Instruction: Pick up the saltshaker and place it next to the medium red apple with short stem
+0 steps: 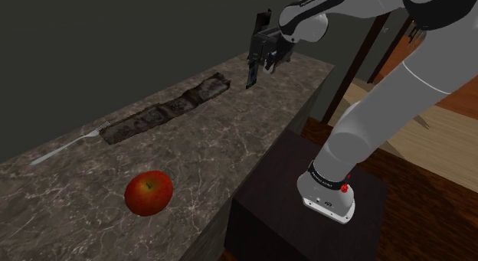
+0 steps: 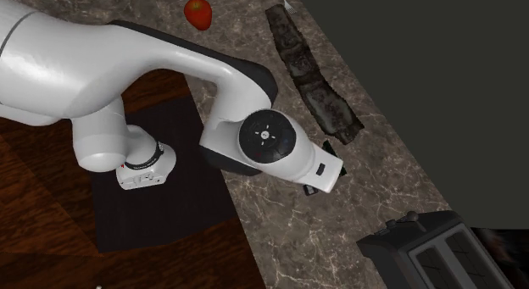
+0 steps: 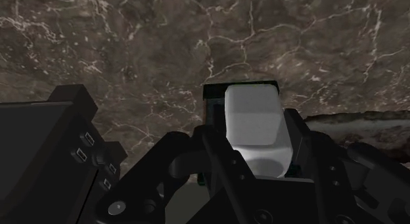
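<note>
Jaws clamped on pale saltshaker (image 3: 255, 127), held above veined desk (image 1: 222, 137). Red apple (image 1: 148, 192) lay well apart; long carry risked slip, or low pass clipping fork (image 1: 69, 147).

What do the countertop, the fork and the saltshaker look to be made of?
Countertop: smooth stone, likely marble, dark brown with pale veins.
Fork: probably metal, going by its pale silvery look.
Saltshaker: a plain matte white-grey block in a dark green frame; its material cannot be told.
</note>
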Robot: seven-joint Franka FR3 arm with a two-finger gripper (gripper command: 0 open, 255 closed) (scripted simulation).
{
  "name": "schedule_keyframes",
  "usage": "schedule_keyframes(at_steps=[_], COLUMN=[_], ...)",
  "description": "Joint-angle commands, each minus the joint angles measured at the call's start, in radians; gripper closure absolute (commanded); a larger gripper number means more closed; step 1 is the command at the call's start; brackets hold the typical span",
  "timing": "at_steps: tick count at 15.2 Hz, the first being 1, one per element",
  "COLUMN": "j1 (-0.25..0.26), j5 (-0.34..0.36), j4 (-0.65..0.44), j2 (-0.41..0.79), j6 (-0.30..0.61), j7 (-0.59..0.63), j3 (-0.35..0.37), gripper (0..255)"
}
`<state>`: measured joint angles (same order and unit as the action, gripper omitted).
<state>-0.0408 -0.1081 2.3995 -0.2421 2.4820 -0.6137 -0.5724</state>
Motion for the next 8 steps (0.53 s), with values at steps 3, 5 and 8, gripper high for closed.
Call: schedule_keyframes(at_steps=[3, 5, 8], j1=[-0.010, -0.014, -0.020], j5=[0.027, 0.038, 0.052], j4=[-0.033, -0.050, -0.076], j2=[-0.027, -0.040, -0.056], j6=[-0.057, -0.084, -0.125], j7=[0.029, 0.041, 0.057], j3=[0.015, 0.022, 0.031], gripper=[255, 255, 255])
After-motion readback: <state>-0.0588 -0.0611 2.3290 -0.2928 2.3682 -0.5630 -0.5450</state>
